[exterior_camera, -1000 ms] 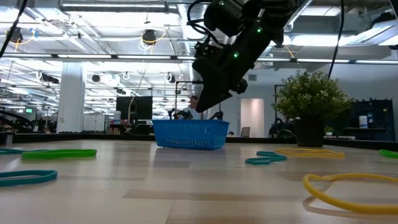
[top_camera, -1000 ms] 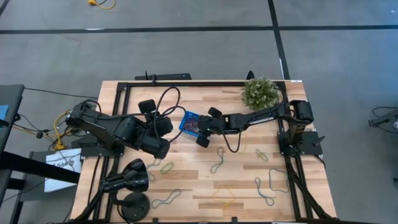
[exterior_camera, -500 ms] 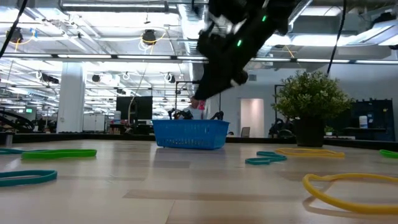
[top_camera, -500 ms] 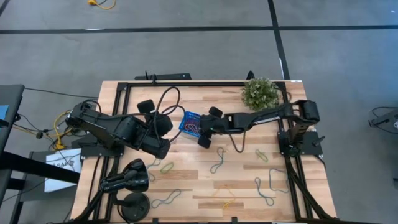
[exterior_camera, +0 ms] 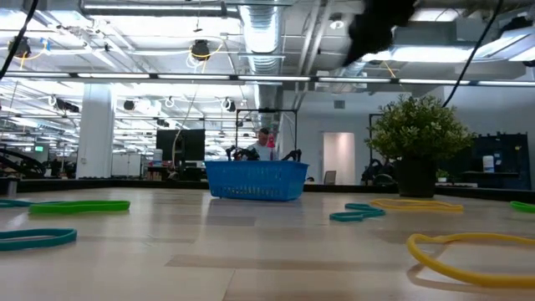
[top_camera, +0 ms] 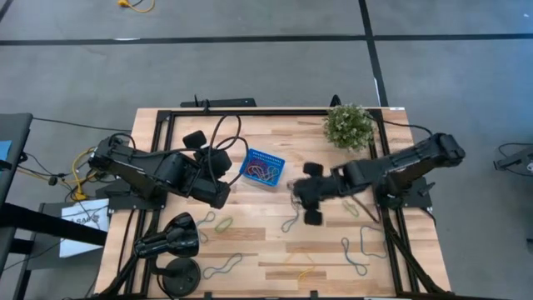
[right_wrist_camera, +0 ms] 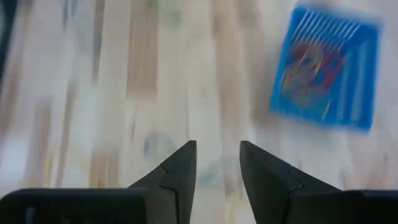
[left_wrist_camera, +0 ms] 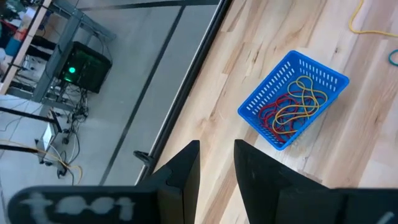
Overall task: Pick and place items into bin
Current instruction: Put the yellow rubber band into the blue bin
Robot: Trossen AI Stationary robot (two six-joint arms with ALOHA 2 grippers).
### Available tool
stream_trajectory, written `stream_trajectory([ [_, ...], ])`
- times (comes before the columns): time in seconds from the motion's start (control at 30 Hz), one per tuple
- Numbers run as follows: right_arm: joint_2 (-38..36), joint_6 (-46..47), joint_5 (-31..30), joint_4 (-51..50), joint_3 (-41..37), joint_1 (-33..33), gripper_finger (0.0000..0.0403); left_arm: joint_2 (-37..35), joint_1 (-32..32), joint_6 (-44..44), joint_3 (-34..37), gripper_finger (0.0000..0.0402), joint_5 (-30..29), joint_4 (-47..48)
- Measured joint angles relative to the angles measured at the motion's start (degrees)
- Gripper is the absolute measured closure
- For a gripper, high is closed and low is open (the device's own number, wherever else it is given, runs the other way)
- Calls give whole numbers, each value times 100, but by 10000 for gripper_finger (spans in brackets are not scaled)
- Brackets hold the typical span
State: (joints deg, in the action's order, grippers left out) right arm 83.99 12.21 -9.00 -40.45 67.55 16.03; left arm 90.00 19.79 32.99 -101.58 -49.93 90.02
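The bin sat just left of the table's middle, between the two arms, and already held a tangle of red and yellow loops. The rest of the items lay loose on the wood to the near side and right of it: a blue-grey loop just beside the right gripper, a green one near the left arm, others well apart toward the right corner. My right gripper hung above the boards to the right of the bin, over bare wood, its fingers parted by a narrow gap with nothing between them. The left gripper waited on the bin's left side, fingers also narrowly apart and empty, pointed at the bin. My worries, judged from this: these loops are thin and lie flat, so a descent that stops short would close on air, and one that goes too deep would scrape fingertips on wood. A floppy loop could also drape off one finger, snag the bin's rim on release, and hang half out. The potted plant stood close to the right arm's reach and could get brushed on a wide swing.
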Motion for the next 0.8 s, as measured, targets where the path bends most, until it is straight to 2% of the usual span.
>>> stream_trajectory([
  [0.17, 170, 524, -583, -730, -243, 556, 284, 0, 2, 27, 0, 313, 2, 0],
  [0.3, 368, 736, -607, -702, -510, 607, 284, 0, 2, 63, 0, 313, 13, 0],
  [0.5, 607, 815, 4, -741, -883, 323, 284, 0, 2, 73, 0, 313, 371, -2],
  [0.8, 618, 549, 269, 292, -1605, -249, 284, 0, 9, 65, 0, 313, 452, 0],
])
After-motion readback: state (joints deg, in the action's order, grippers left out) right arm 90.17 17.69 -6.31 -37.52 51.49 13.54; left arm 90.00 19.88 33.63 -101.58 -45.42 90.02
